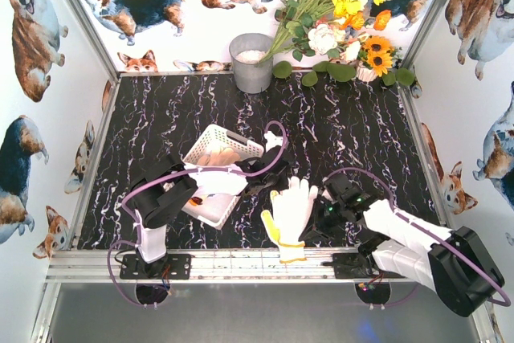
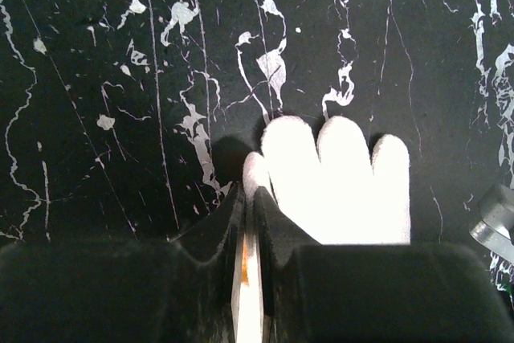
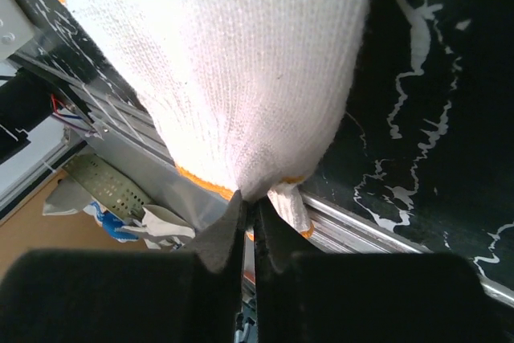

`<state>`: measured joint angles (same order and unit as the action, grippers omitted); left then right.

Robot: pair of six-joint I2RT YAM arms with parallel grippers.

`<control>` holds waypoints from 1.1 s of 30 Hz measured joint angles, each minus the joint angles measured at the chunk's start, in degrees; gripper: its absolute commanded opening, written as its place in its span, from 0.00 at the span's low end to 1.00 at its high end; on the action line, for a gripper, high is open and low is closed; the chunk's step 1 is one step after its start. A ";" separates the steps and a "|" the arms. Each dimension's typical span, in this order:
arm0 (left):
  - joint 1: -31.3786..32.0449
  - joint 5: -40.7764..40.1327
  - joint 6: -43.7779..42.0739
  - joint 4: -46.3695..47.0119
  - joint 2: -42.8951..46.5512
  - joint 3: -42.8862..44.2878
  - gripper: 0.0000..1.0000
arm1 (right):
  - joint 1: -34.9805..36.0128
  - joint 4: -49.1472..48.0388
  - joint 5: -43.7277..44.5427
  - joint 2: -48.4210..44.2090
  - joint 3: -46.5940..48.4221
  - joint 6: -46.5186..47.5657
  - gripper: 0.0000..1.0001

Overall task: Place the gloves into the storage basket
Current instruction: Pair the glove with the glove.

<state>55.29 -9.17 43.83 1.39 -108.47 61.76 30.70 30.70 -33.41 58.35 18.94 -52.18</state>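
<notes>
A white knit glove (image 1: 293, 205) with an orange-yellow cuff lies palm-flat near the table's front edge, fingers pointing away. My left gripper (image 1: 271, 187) reaches in from the left and is shut on the glove's edge; in the left wrist view a thin white and orange strip is pinched between the shut jaws (image 2: 253, 190), with the glove (image 2: 337, 186) just beyond. My right gripper (image 1: 316, 216) is shut on the same glove (image 3: 233, 70) near its cuff, the jaws (image 3: 249, 198) pinching the knit. The storage basket (image 1: 201, 144) stands left of the glove, partly under my left arm, with cream gloves (image 1: 218, 155) inside.
A grey metal bucket (image 1: 251, 62) and a bunch of flowers (image 1: 337, 14) stand at the back. The aluminium front rail (image 1: 241, 263) runs just below the glove's cuff. Printed walls close in the left, right and back sides.
</notes>
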 measured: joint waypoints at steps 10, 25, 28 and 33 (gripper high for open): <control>0.00 -0.68 -0.42 1.73 3.13 -1.27 0.00 | 0.00 1.11 0.26 -5.38 0.04 -0.83 0.00; 0.00 -0.96 0.07 1.42 9.92 -3.43 0.00 | 0.74 6.40 0.22 -8.63 3.69 -1.09 0.00; 0.00 -1.18 0.48 0.76 11.23 -3.96 0.00 | 1.31 7.02 0.20 -8.70 4.68 -1.09 0.00; 0.00 -1.42 1.33 0.07 12.31 -5.27 0.00 | 2.34 7.54 0.28 -8.81 5.29 -1.18 0.00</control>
<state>55.29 -10.59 45.17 1.45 -96.16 56.49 33.04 38.24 -33.12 49.54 24.23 -53.36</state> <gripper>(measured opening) 0.006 0.038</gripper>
